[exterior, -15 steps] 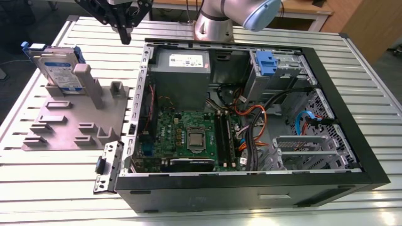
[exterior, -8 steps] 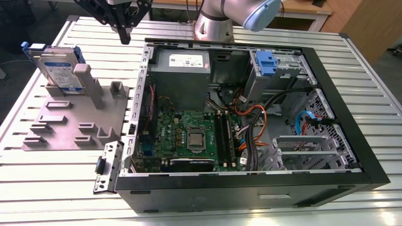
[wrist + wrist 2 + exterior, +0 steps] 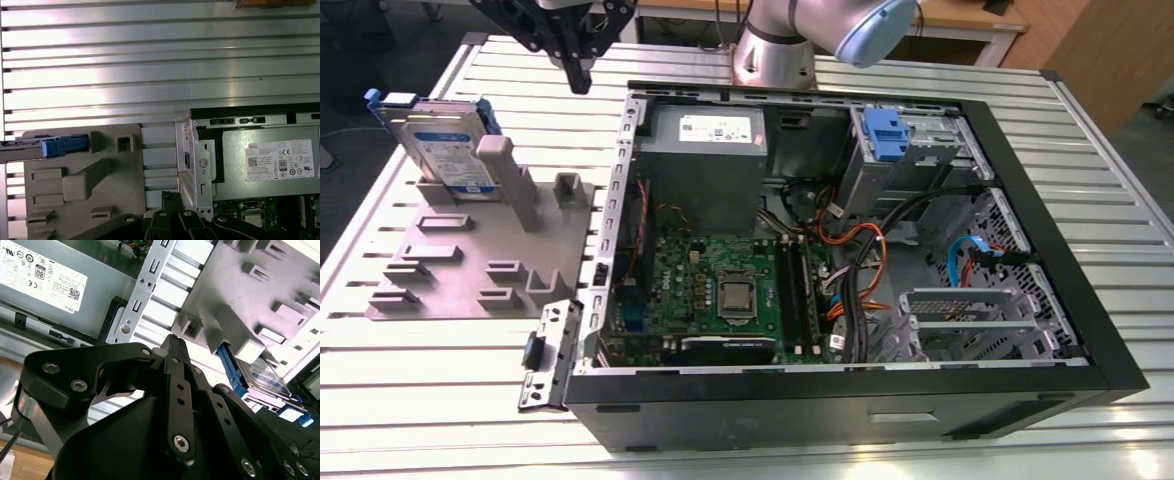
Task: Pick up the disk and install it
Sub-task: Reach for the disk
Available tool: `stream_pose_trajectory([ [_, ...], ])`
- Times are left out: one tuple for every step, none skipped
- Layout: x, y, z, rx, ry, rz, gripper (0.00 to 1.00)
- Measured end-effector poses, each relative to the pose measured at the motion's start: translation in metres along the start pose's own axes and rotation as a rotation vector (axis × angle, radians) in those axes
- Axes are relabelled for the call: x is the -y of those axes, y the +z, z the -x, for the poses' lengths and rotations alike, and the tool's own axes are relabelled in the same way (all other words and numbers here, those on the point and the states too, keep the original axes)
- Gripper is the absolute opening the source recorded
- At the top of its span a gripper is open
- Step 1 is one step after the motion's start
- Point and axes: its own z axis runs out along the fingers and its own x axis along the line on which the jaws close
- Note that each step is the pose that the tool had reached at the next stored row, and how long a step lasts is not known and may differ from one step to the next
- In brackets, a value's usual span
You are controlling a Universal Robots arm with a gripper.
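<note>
While the disk (image 3: 443,140) is standing on edge in a slot of the grey holding fixture (image 3: 454,262) at the upper left of the exterior view, probably so that its flat faces are offering themselves for a grasp, the hand (image 3: 576,85) is hovering above the slatted surface (image 3: 440,400) between that fixture and the open computer case (image 3: 854,402). Its fingers are pressing together around nothing, touching neither disk nor fixture.

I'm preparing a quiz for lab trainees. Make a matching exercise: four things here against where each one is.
Things:
1 disk
2 gripper
3 power supply
4 processor

Places:
A on the motherboard
B upright in the grey fixture
C over the table, holding nothing
D inside the computer case, white sticker on it

Pairs: 1-B, 2-C, 3-D, 4-A
</note>
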Motion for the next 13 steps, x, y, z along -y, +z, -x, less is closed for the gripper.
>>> stream_pose_trajectory([
  [0.0001,0.0,-0.0005,-0.0001,0.0,-0.0001,0.11],
  [0.0001,0.0,-0.0008,-0.0001,0.0,0.0,0.11],
  [0.0001,0.0,-0.0009,-0.0001,0.0,0.0,0.11],
  [0.0001,0.0,-0.001,0.0,0.0,0.0,0.11],
  [0.0001,0.0,-0.0012,-0.0001,0.0,0.0,0.11],
  [0.0001,-0.0001,-0.0013,-0.0001,0.0,-0.0001,0.11],
  [0.0001,-0.0001,-0.0016,-0.0001,0.0,0.0,0.11],
  [0.0001,0.0,-0.0017,0.0,0.0,0.0,0.11],
  [0.0001,-0.0001,-0.0018,-0.0001,0.0,0.0,0.11],
  [0.0002,-0.0001,-0.0018,-0.0001,0.0,0.0,0.11],
  [0.0002,-0.0001,-0.0019,-0.0001,0.0,0.0,0.11],
  [0.0001,-0.0001,-0.0019,-0.0001,0.0,0.0,0.11],
  [0.0002,-0.0001,-0.002,-0.0001,0.0,-0.0001,0.11],
])
